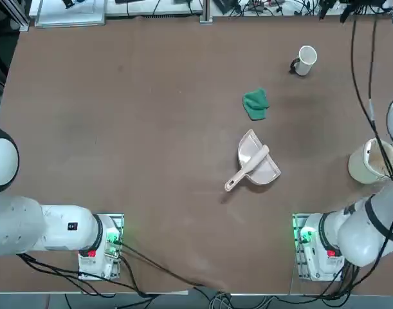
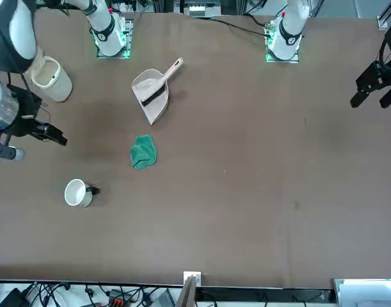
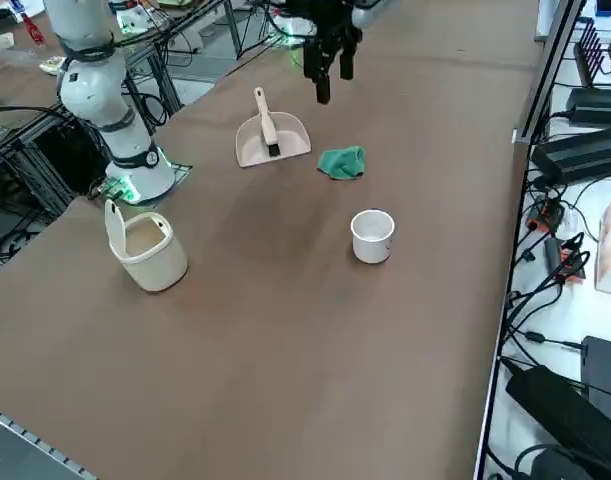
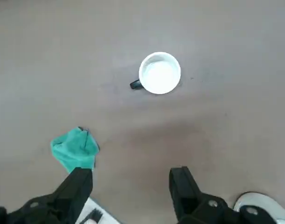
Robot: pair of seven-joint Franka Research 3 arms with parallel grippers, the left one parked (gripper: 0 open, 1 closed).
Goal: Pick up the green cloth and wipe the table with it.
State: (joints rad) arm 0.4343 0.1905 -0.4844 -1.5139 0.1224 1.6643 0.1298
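While the overhead camera looks down, the matte brown desk (image 1: 119, 129) spreads flat and rectangular, and the green cloth (image 1: 255, 103) lies on it as a small bunched rag with soft folds, between a white mug (image 1: 305, 61) standing upright farther out and a beige plastic dustpan (image 1: 257, 161) nearer the arms' bases, apart from both; the dustpan's long handle slants across its scoop, and a pale rounded bucket (image 1: 371, 161) stands near the right edge; the right pincer is partly visible at the top edge. From the front camera the cloth (image 2: 143, 151) is a crumpled green lump just beyond the dustpan's (image 2: 151, 93) lip without touching it, the mug (image 2: 78, 192) shows its round open mouth and dark handle, and the right pincer (image 2: 51, 134) hangs dark at the left side, well off from the cloth, its opening not clear there. From the right side camera the cloth (image 3: 342, 162) sits just beside the dustpan (image 3: 271, 137), the mug (image 3: 372, 236) stands nearer the camera, and the bucket (image 3: 145, 248) with its open lid stands close to the right arm's base. At the wrist camera the right pincer (image 4: 130, 186) hovers with its black fingers (image 4: 76, 188) set wide and nothing between them; the cloth (image 4: 74, 149) lies on bare desk (image 4: 226, 46) close by one finger, and the mug (image 4: 159, 73) is farther off.
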